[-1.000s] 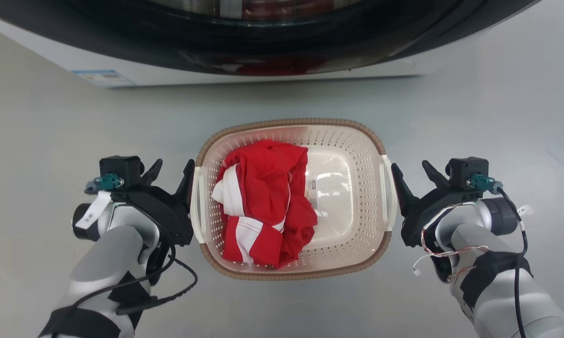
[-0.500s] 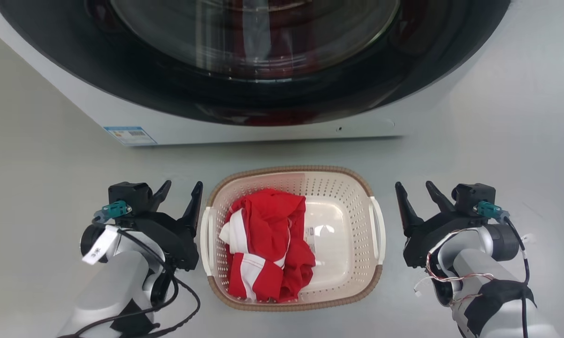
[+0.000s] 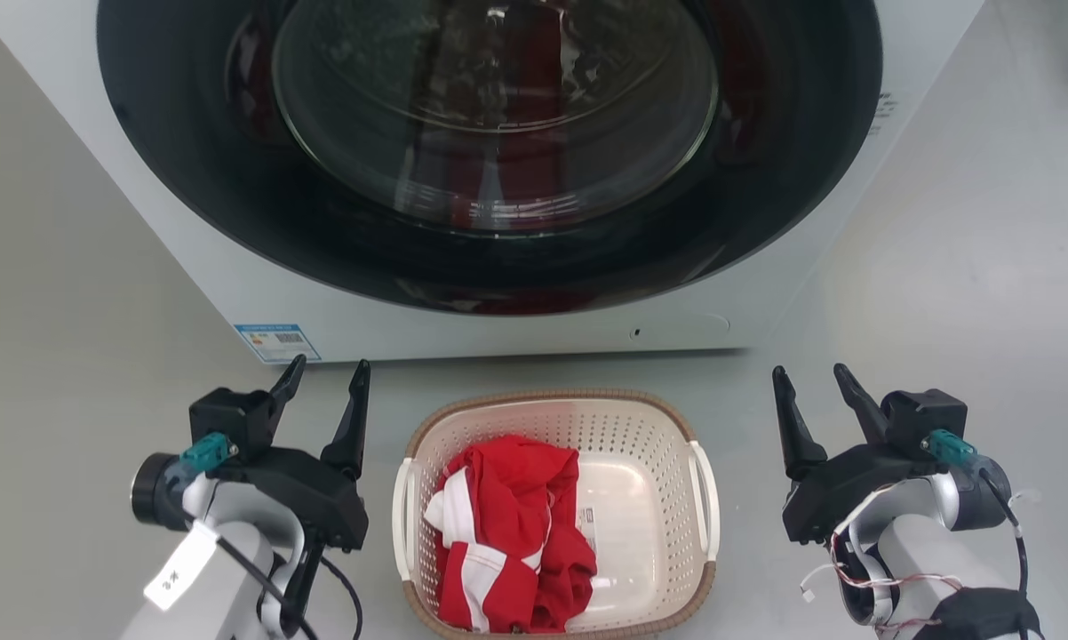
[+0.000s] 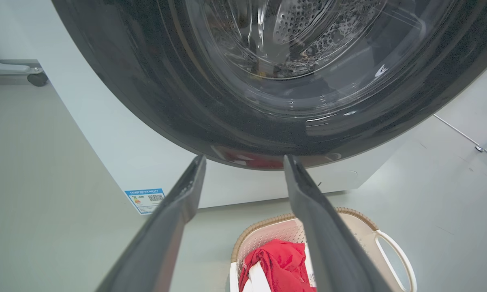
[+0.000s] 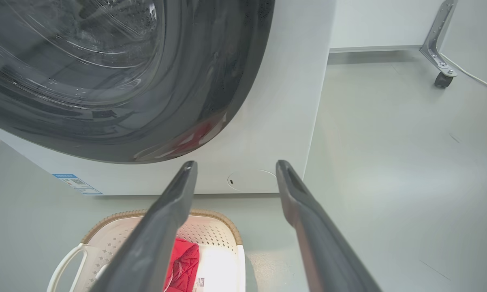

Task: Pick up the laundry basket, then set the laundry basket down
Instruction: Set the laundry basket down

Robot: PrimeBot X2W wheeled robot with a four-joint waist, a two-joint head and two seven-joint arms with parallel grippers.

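The basket (image 3: 642,437) sits on the floor (image 3: 943,267) just before the washer (image 3: 498,336), whose round dark door is shut. A red and white cloth (image 3: 516,524) lies bunched in the basket's left half; the right half of the base is bare, with a small label on it. The left tool (image 3: 330,364) hangs to the basket's left and the right tool (image 3: 808,370) to its right, each apart from the white handle on its side. Both tools are released, fingers spread and pointing toward the washer, holding nothing. A blue sticker (image 3: 278,341) marks the washer's lower left corner
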